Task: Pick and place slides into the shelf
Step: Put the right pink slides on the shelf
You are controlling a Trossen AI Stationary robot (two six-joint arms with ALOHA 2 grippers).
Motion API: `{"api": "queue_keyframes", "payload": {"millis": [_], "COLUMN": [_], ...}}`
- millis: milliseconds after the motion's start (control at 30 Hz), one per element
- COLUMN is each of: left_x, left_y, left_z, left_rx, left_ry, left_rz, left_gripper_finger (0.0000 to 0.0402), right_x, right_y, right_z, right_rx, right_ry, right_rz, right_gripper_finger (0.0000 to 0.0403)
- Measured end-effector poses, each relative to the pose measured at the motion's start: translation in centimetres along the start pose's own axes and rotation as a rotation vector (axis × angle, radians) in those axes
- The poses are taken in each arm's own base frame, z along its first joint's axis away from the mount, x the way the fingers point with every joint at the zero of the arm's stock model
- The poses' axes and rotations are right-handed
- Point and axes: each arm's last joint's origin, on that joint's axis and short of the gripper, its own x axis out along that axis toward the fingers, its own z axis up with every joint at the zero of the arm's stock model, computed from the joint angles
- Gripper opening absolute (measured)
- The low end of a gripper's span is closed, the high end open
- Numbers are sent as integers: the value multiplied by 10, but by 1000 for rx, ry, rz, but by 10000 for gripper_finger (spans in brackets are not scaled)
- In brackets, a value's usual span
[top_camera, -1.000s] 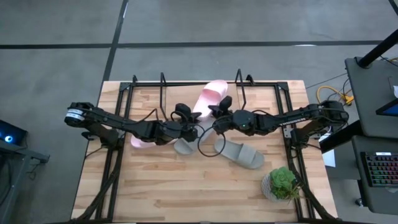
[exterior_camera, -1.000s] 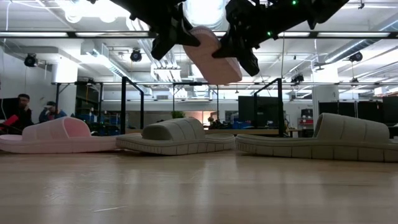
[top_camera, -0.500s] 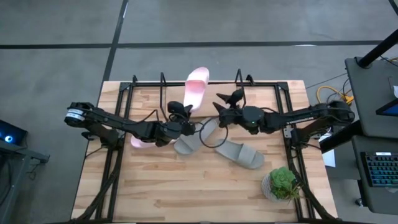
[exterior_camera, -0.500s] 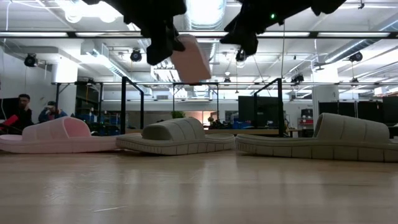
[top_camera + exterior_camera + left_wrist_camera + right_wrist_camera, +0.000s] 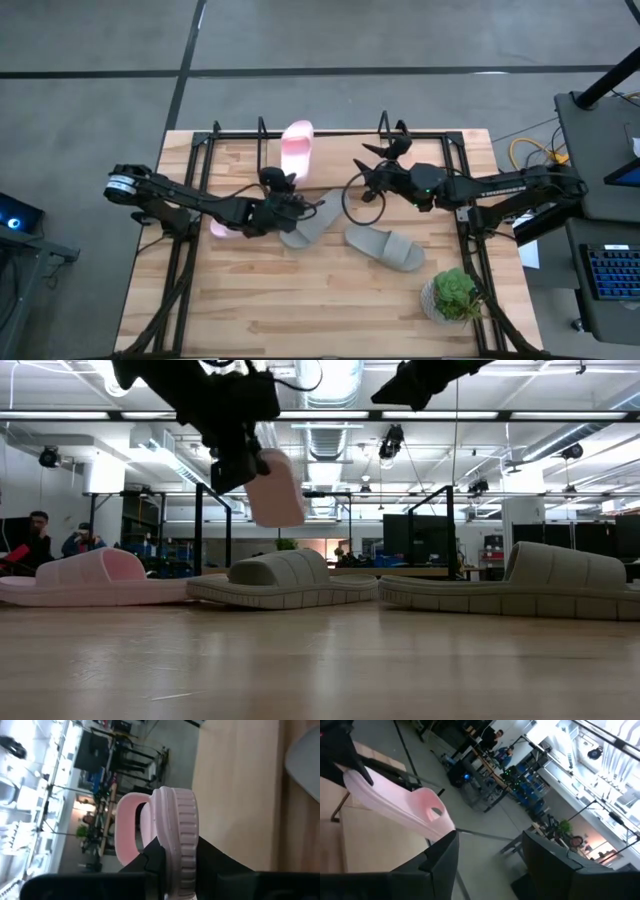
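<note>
My left gripper (image 5: 281,186) is shut on a pale pink slide (image 5: 297,148) and holds it in the air, toe toward the table's far edge, between the shelf's upright loops (image 5: 262,128). My right gripper (image 5: 386,158) hangs open to the slide's right, apart from it. In the right wrist view the slide (image 5: 400,805) shows beyond my open right fingers. A second pink slide (image 5: 222,227) lies sole down under the left arm. Two grey slides (image 5: 306,226) (image 5: 386,248) lie sole down at mid-table. My left gripper pinches the pink slide's heel end (image 5: 176,851) between its two fingers, one on each face of the sole. The fingers come from the table's left and near side, roughly along the slide. The slide (image 5: 275,490) is lifted clear, its strap end (image 5: 431,814) farthest from the fingers.
A small green potted plant (image 5: 455,295) stands at the near right corner. The shelf's black rails (image 5: 385,125) run along the far part of the wooden top. People (image 5: 35,538) sit in the room beyond the table's left.
My right gripper has opened, let go of the pink slide and drawn back toward the table's right and far edge. My left gripper keeps the slide and has swung it round: its toe, which pointed far right, now points toward the far edge, farther left.
</note>
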Motion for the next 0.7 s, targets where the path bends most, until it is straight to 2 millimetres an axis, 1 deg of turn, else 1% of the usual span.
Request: {"api": "queue_keyframes", "payload": {"millis": [200, 467, 700], "left_x": [1, 9, 16], "left_y": [-5, -16, -18], "left_z": [-8, -26, -33], "left_rx": [-35, 3, -5], "left_ry": [31, 77, 97], "left_rz": [-12, -12, -9], "left_gripper_finger": [39, 38, 38], "right_x": [1, 1, 1], "right_y": [2, 2, 3], "right_z": [-1, -1, -2], "right_rx": [-14, 3, 2], "right_ry": [11, 10, 11], "right_rz": [11, 13, 15], "right_gripper_finger": [207, 207, 207]}}
